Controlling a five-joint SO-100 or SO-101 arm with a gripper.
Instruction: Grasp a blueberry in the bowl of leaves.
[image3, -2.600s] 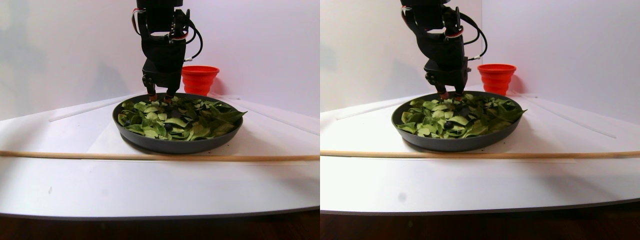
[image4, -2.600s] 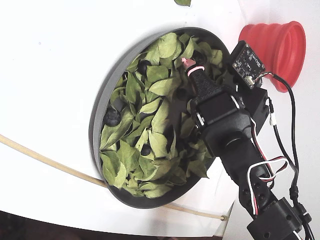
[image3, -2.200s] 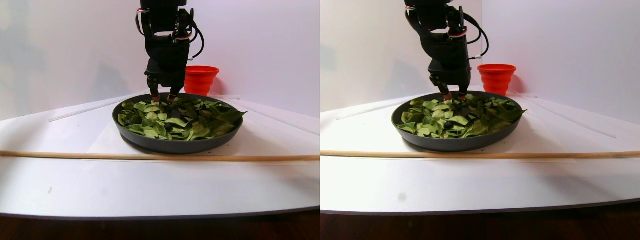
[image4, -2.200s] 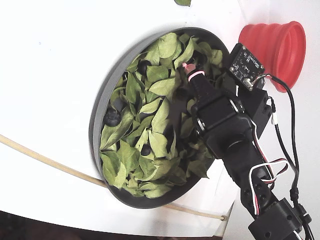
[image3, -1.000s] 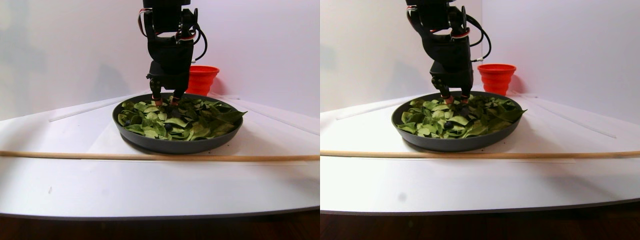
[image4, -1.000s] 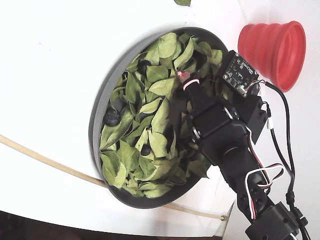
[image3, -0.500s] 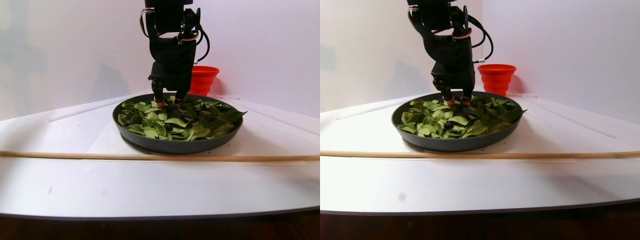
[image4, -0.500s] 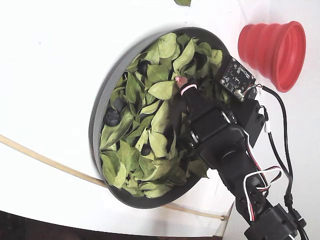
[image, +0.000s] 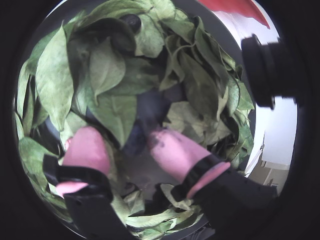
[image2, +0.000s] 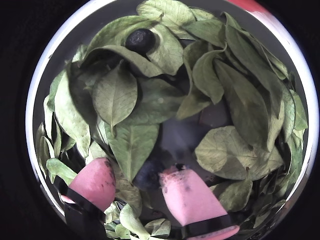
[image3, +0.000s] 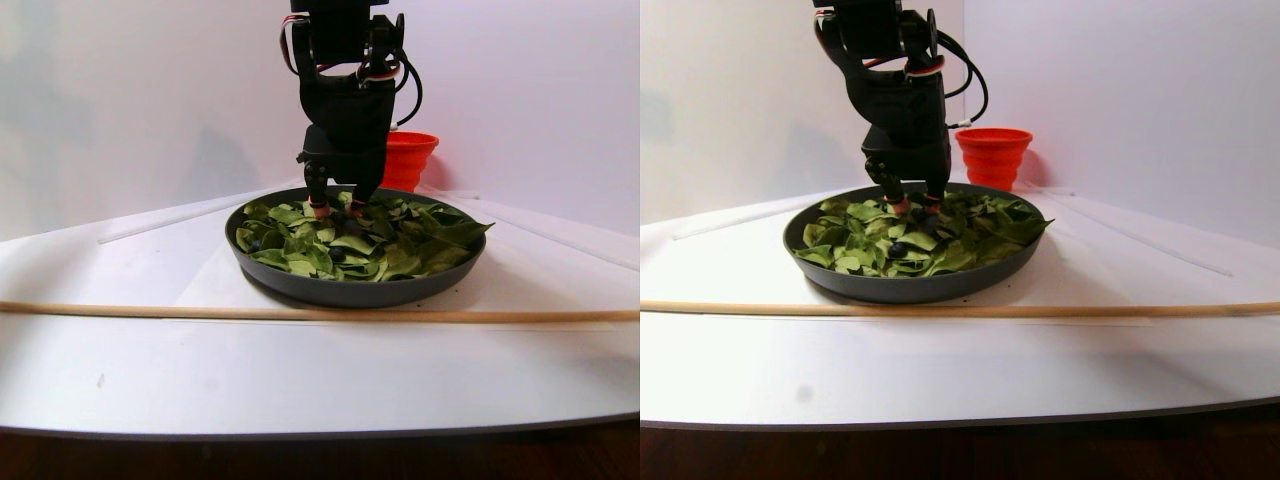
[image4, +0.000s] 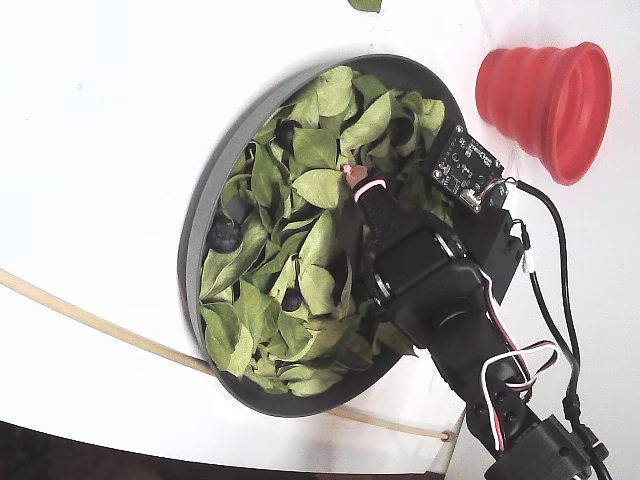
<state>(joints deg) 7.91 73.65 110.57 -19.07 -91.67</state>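
Observation:
The wide dark-grey bowl (image4: 196, 240) is full of green leaves (image4: 318, 188), also seen in both wrist views (image2: 131, 142) (image: 106, 67). My gripper (image2: 136, 171) is open, its pink fingertips (image2: 95, 181) pushed down among the leaves. A dark blueberry (image2: 148, 177) lies between the jaws, close against the right finger; it also shows in a wrist view (image: 135, 142). Another blueberry (image2: 140, 39) rests on leaves at the far rim. In the fixed view a few more blueberries (image4: 225, 236) lie on the bowl's left side, away from the gripper (image4: 352, 175).
A red ribbed cup (image4: 545, 95) stands beyond the bowl, behind the arm in the stereo pair view (image3: 408, 158). A thin wooden stick (image3: 320, 314) lies across the white table in front of the bowl (image3: 355, 290). A loose leaf (image4: 366, 4) lies outside.

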